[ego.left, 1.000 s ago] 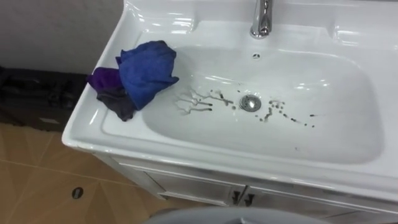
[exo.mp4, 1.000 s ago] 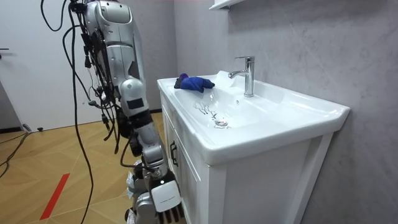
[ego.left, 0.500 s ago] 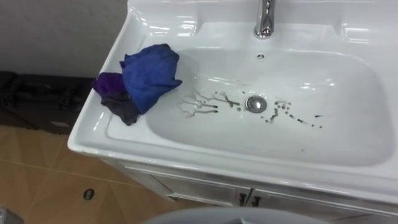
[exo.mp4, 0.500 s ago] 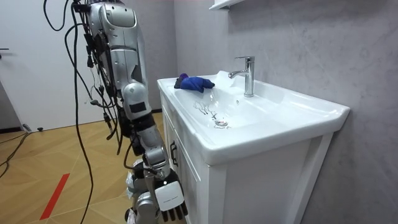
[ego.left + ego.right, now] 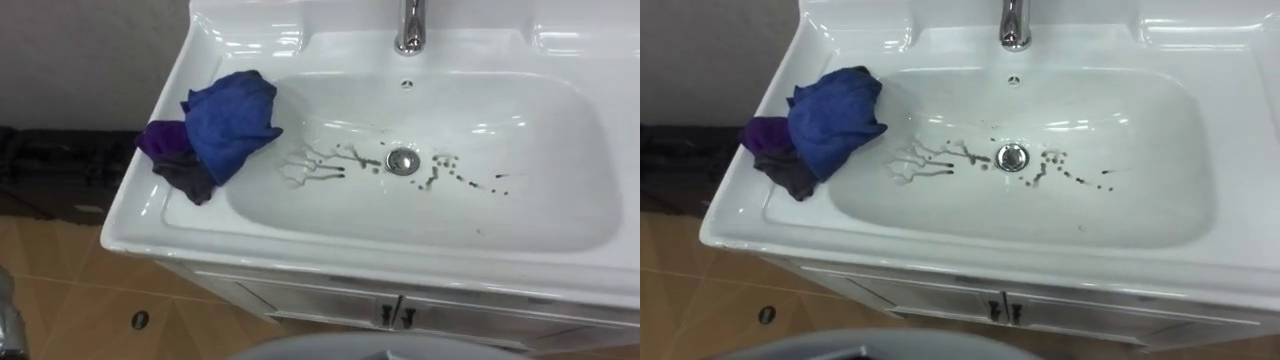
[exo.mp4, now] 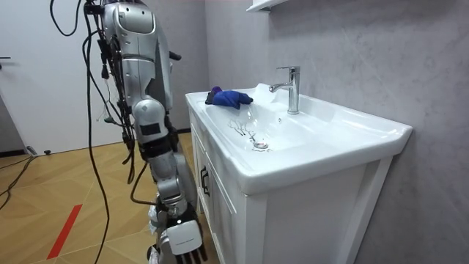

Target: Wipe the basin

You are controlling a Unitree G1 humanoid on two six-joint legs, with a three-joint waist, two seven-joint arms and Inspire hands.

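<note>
Cloth (image 5: pixel 225 125) sits bunched on the rim well left of the drain (image 5: pixel 403 160), blue folds on top, purple and grey beneath, one edge lolling into the basin (image 5: pixel 560 215), and nothing holds it. The right hand (image 6: pixel 179 242) hangs far below drain level by the cabinet (image 6: pixel 220 213), fingers loose and straight. So the job now is a clean pick-up: come over the blue hump, gather plenty of fabric (a thin pinch would likely trail a corner), then work the dark streaks (image 5: pixel 315 165) either side of the drain.
</note>
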